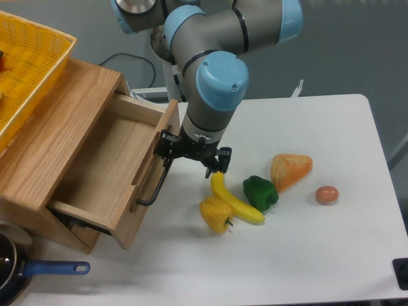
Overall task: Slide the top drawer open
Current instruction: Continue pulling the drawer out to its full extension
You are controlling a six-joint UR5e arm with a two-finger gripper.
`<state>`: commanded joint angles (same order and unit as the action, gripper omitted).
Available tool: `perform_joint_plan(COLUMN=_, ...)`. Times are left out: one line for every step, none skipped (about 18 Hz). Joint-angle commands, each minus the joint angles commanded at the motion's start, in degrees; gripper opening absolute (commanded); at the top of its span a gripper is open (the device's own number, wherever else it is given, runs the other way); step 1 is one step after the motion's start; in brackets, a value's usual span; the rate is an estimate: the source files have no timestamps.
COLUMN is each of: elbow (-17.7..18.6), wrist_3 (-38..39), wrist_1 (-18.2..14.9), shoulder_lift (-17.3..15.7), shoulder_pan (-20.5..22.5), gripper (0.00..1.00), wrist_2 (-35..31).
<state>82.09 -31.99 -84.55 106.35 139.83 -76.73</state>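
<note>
The top drawer (105, 167) of the oak cabinet stands pulled well out to the right, its light wood inside bare. Its front panel (152, 182) carries a thin black bar handle (156, 186). My gripper (171, 150) sits at the upper end of that handle, one finger hooked by the bar, the other finger (218, 166) out toward the banana. Whether the fingers actually clamp the bar is not visible from this angle.
A yellow mesh basket (29, 64) rests on the cabinet top. On the table right of the drawer lie a banana (233, 201), yellow pepper (215, 214), green pepper (260, 192), an orange wedge (291, 169) and an egg (326, 195). A blue-handled pan (19, 271) sits front left.
</note>
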Motion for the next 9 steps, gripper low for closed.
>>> perform_joint_plan(elbow=0.0, wrist_3=0.0, wrist_1=0.0, shoulder_lift=0.1, shoulder_pan=0.0, gripper=1.00, wrist_2=0.0)
perform_joint_plan(elbow=0.0, wrist_3=0.0, wrist_1=0.0, shoulder_lift=0.1, shoulder_pan=0.1, gripper=1.00, wrist_2=0.0)
perform_joint_plan(elbow=0.0, wrist_3=0.0, wrist_1=0.0, shoulder_lift=0.1, shoulder_pan=0.3, gripper=1.00, wrist_2=0.0)
perform_joint_plan(elbow=0.0, wrist_3=-0.1, wrist_1=-0.1, shoulder_lift=0.1, shoulder_pan=0.5, gripper=1.00, wrist_2=0.0)
perform_joint_plan(elbow=0.0, wrist_3=-0.1, wrist_1=-0.1, shoulder_lift=0.1, shoulder_pan=0.7, gripper=1.00, wrist_2=0.0)
perform_joint_plan(elbow=0.1, wrist_3=-0.1, wrist_1=-0.1, shoulder_lift=0.0, shoulder_pan=0.7, gripper=1.00, wrist_2=0.0)
perform_joint_plan(elbow=0.0, wrist_3=-0.4, wrist_1=-0.1, shoulder_lift=0.0, shoulder_pan=0.7, gripper=1.00, wrist_2=0.0)
perform_joint_plan(elbow=0.0, wrist_3=-1.1, wrist_1=-0.2, shoulder_lift=0.0, shoulder_pan=0.7, gripper=1.00, wrist_2=0.0)
perform_joint_plan(elbow=0.0, wrist_3=-1.8, wrist_1=-0.2, shoulder_lift=0.0, shoulder_pan=0.8, gripper=1.00, wrist_2=0.0)
